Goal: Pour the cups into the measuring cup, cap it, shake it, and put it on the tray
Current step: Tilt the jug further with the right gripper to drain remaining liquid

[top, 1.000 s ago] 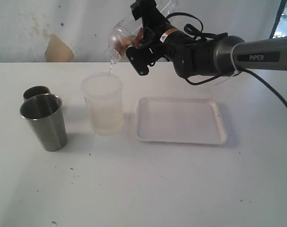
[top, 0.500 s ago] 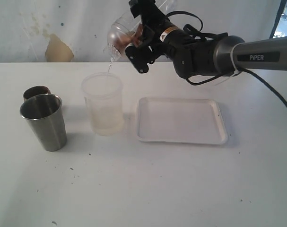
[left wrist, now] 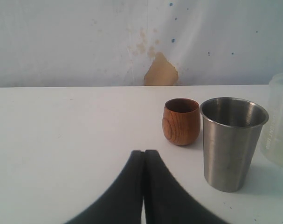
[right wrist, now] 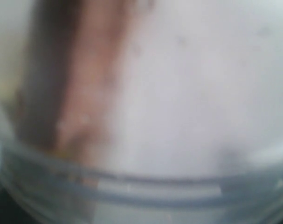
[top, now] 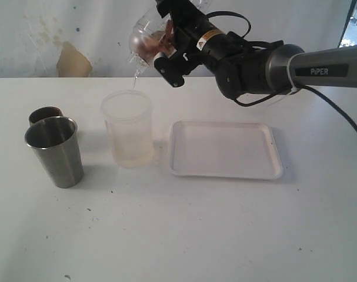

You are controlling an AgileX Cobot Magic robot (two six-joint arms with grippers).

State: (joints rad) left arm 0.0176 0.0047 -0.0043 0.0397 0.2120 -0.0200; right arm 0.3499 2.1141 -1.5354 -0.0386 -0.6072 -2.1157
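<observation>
1. A frosted tub [top: 129, 136] stands on the bench [top: 184, 229], between the cups and the tray [top: 225, 147], just beside the tray's left rim. Pale liquid is seen in its lower part.
2. At the left, the steel cup [top: 54, 151] stands upright in front of the brown cup [top: 44, 114], most of which is hidden by it in the exterior view. In the left wrist view the two are seen side by side and close together.
3. The bench is white and flecked with small dark specks. Behind it a white wall [top: 96, 29] is marked by a tan patch [top: 72, 61].
4. A clear container [top: 144, 38] is held in the air above the tub, well clear of the bench. It is tipped steeply: its long axis slants down to the left, with the mouth lowest and aimed at the tub. A thin stream [top: 135, 77] is seen falling from the mouth.
5. The right hand [top: 166, 38] is clamped around the clear container. In the right wrist view only blurred clear plastic can be made out.
6. The left hand [left wrist: 143, 186] is pressed together and holds nothing. It is well above the bench, near the cups.
</observation>
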